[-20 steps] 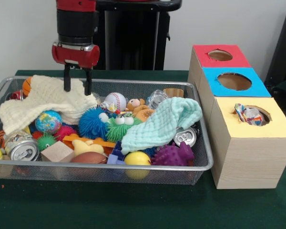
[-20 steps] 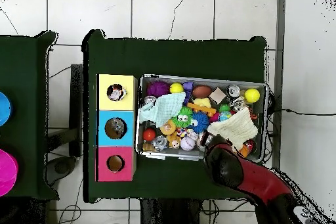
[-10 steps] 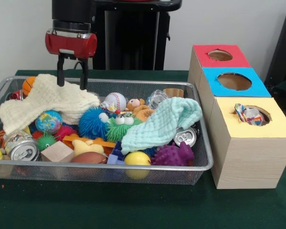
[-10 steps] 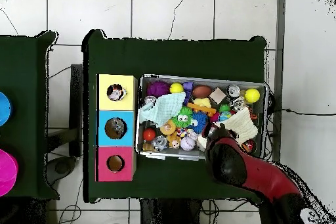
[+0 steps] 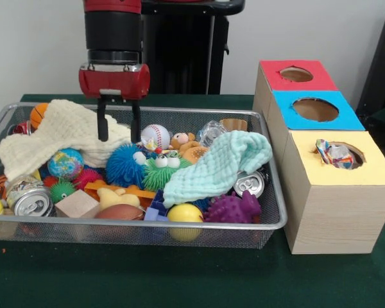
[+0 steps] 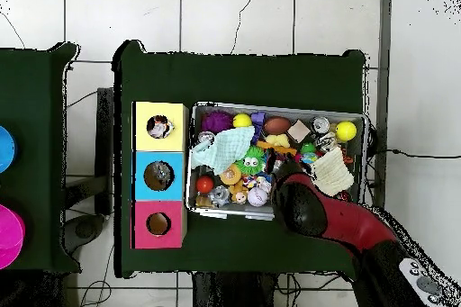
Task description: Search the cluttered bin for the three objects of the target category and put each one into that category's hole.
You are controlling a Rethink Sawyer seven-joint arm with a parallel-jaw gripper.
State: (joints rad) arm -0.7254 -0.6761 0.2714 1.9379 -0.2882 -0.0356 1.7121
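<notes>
The wire bin [image 5: 273, 221] on the green counter [image 5: 179, 282] is still crowded, and the three-holed box [image 5: 327, 212] beside it shows that some sorting has been done: a crumpled, foil-like wrapper [image 5: 333, 154] sits in the yellow hole [image 5: 339, 155], and the overhead view suggests something also lies in the blue hole [image 6: 159, 176], though what it is cannot be made out; the red hole [image 5: 296, 74] looks dark and empty from the front. Which category is the target is not told by the pictures, so how many of the three objects have gone in can only be guessed. The tool [image 5: 117, 128] hangs over the rear left part of the bin with its two black fingers [image 5: 102, 123] spread apart and holding nothing, their tips at the edge of the cream cloth [image 5: 61, 135], just beside the baseball [image 5: 155, 136] and above the blue spiky ball [image 5: 123, 165]. Likely candidates remain in the bin: a crushed can [image 5: 31, 200] at the front left, a second can [image 5: 250, 183] half under the mint cloth [image 5: 218, 163], and what appears to be a clear crumpled item [image 5: 212, 132] near the back. The step in hand looks like a move across the bin for another pick, with much of the searching left, since both cloths cover part of the pile.
</notes>
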